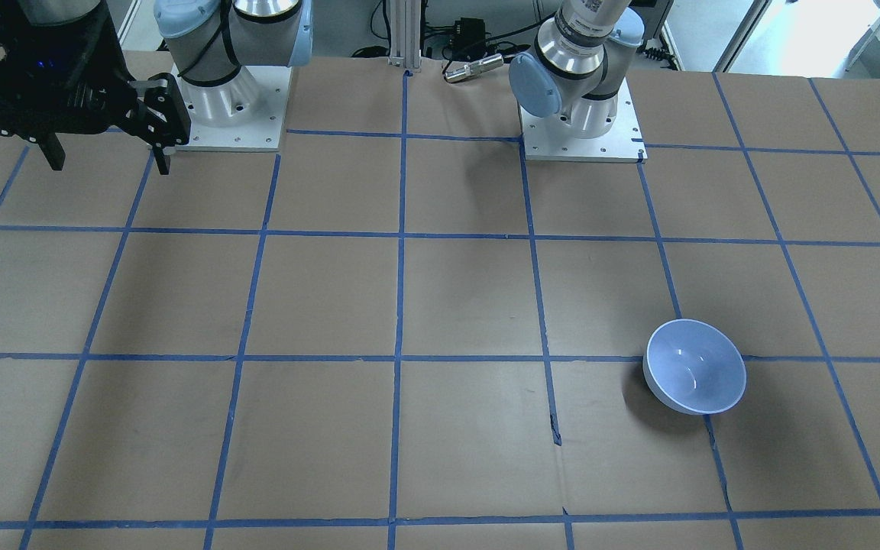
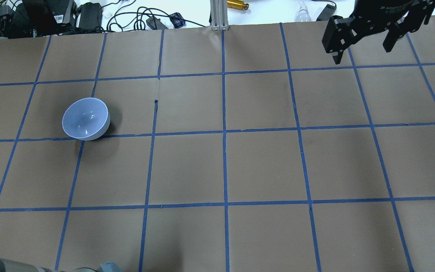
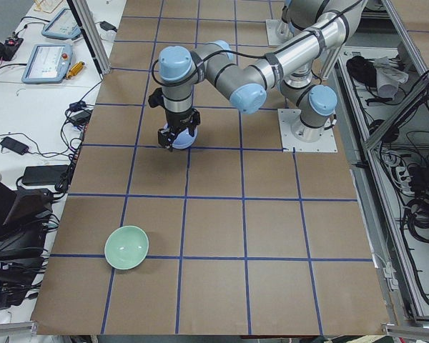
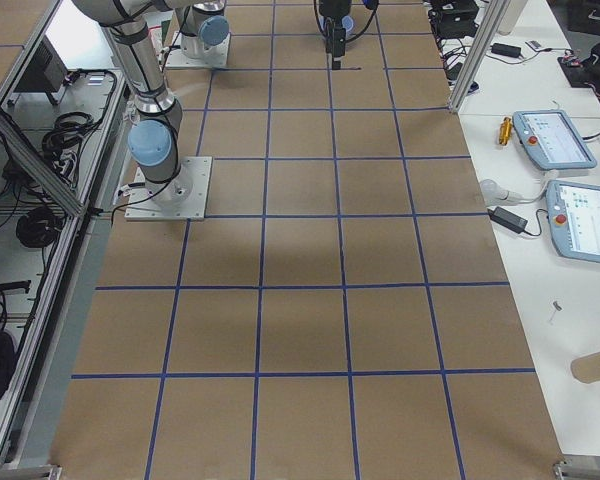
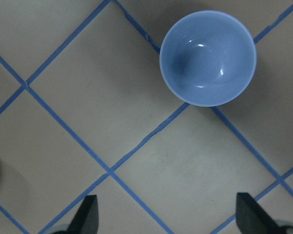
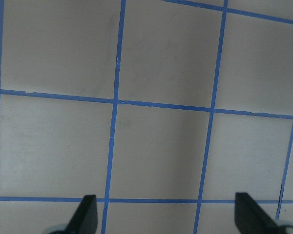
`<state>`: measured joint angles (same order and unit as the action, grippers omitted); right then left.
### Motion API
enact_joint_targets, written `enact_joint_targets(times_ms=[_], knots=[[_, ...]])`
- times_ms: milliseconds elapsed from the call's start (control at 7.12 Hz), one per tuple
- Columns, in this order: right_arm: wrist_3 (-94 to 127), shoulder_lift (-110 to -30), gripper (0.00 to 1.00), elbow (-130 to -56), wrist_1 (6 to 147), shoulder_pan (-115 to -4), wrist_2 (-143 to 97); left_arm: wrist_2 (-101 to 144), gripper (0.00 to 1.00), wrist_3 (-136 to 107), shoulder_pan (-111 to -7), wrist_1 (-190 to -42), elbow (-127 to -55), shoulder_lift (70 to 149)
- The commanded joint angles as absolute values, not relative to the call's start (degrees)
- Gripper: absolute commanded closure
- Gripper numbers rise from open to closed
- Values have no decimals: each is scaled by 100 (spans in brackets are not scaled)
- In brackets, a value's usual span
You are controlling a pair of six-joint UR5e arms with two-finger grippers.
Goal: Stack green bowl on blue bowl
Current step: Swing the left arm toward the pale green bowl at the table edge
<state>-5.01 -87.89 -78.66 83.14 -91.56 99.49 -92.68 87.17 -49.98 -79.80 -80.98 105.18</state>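
Quantity: one green bowl (image 3: pixel 126 247), upright on the table (image 2: pixel 263 166) near its left end. It stands well apart from the one blue bowl (image 2: pixel 85 118), which is upright on a tape line (image 2: pixel 164 133).

Two grippers:
- Left gripper (image 5: pixel 168 217): raised near the blue bowl, jaws wide, empty.
- Right gripper (image 6: pixel 166 214): jaws wide, empty. Its housing lettering (image 2: pixel 391 8) is unreadable.

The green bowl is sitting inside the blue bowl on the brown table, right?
No. The round, glossy mint-green bowl sits by itself on the brown table, apart from the round, glossy pale blue bowl, which is empty. The exterior left view shows it.
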Motion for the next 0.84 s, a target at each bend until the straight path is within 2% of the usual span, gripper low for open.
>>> enact_joint_targets(times_ms=[0, 702], knots=[[-501, -8789, 0, -7866, 8314, -9158, 9949, -9351, 0, 9665, -4668, -7710, -7631, 11247], [-501, -8789, 0, -7866, 8314, -9158, 9949, -9158, 0, 10940, -4351, -7550, -6163, 12750]])
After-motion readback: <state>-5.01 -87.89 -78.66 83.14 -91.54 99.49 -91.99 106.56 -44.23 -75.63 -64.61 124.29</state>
